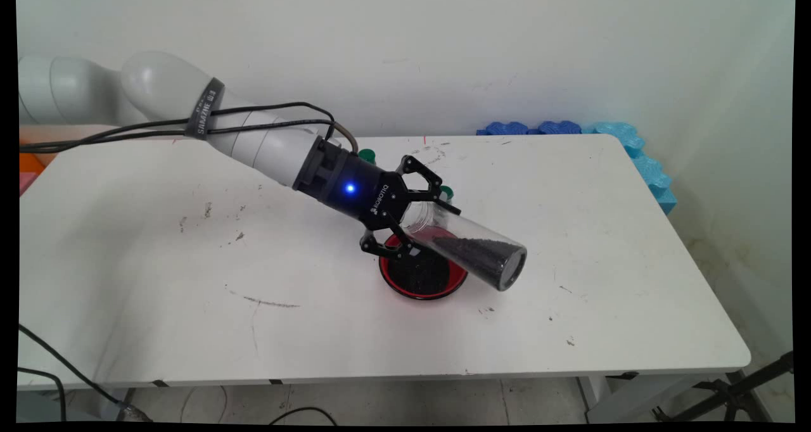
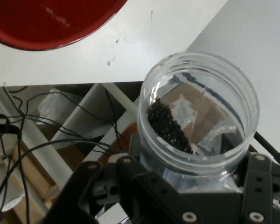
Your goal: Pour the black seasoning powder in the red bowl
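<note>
1. Desk (image 1: pixel 158 330) front edge bare, scuffed.
2. Red bowl (image 1: pixel 423 280) mid-desk holds dark granules.
3. Pincer (image 1: pixel 415 220) clamps clear jar (image 1: pixel 469 248), tilted above bowl, granules inside.
4. Judgement: pouring step; further tilt needed.

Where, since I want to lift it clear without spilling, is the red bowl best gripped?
Probably pinch the red bowl by its rim at the near edge, coming from the table's near side. It is low and round and holds black granules, so keep it level. The gripper and its tilted clear jar overhang the far and right parts.
</note>
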Controlling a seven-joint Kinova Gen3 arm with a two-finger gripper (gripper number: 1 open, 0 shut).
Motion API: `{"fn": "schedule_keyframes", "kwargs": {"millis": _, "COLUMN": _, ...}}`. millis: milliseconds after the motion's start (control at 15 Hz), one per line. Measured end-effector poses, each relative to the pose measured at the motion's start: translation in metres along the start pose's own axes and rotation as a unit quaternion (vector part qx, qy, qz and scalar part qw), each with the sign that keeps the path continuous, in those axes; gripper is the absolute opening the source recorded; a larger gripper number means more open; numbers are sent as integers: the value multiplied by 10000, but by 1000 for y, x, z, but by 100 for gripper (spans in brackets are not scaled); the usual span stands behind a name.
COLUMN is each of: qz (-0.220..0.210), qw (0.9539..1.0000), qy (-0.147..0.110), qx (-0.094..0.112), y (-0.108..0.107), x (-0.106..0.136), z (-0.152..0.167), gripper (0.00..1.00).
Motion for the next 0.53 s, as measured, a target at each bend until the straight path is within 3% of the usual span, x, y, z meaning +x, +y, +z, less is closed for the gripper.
{"fn": "schedule_keyframes", "kwargs": {"millis": 533, "qz": -516, "qw": 9985, "qy": -13, "qx": -196, "y": -5, "x": 2, "z": 5, "gripper": 0}}
